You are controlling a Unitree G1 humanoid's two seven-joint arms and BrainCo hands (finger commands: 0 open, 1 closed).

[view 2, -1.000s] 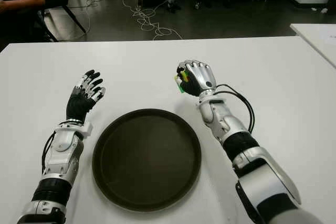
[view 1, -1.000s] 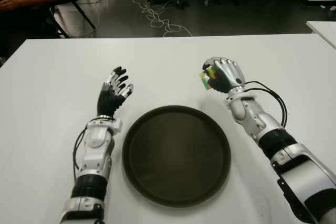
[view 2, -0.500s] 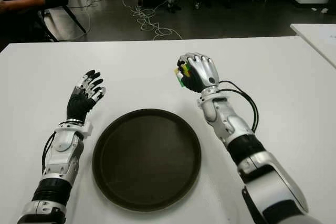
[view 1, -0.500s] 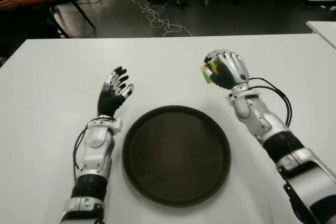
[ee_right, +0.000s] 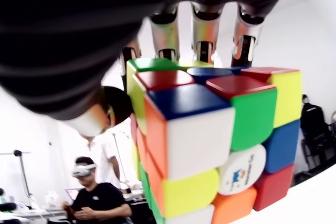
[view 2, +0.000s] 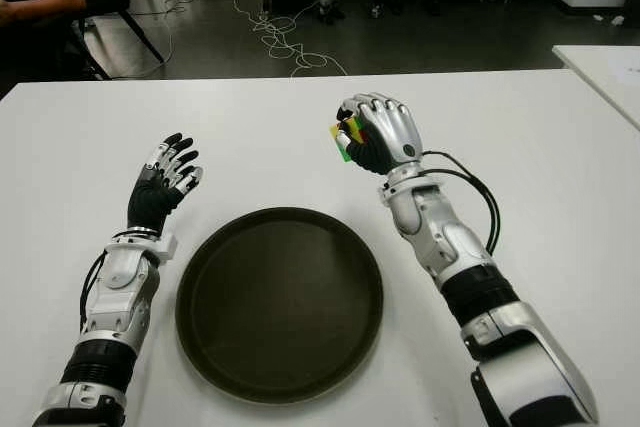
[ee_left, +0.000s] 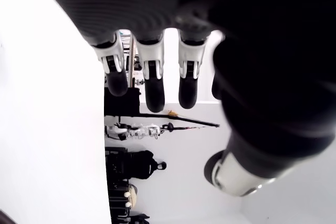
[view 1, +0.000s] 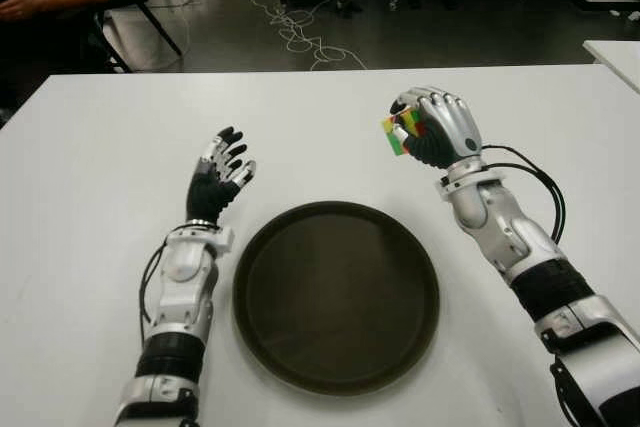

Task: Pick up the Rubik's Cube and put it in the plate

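Only right wrist view shows Rubik's Cube [ee_right: 210, 140] faces clearly, gripped by right hand [view 1: 437, 129]; left hand [view 1: 217, 178] spread, empty.

Even overhead lighting; the white table [view 1: 90, 177] appears bright, the floor beyond its far edge dim. Soft shadows fall beside the forearms. Wrist views: nearby fingers [ee_left: 152, 77] blurred and dark against overexposed background.

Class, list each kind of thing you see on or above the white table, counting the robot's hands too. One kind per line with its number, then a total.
Robot hands: 2, the left hand open beside the plate, the right hand gripping the cube.
Rubik's Cubes: 1, held above the table.
Plates: 1, dark, round, empty.
Total: 4
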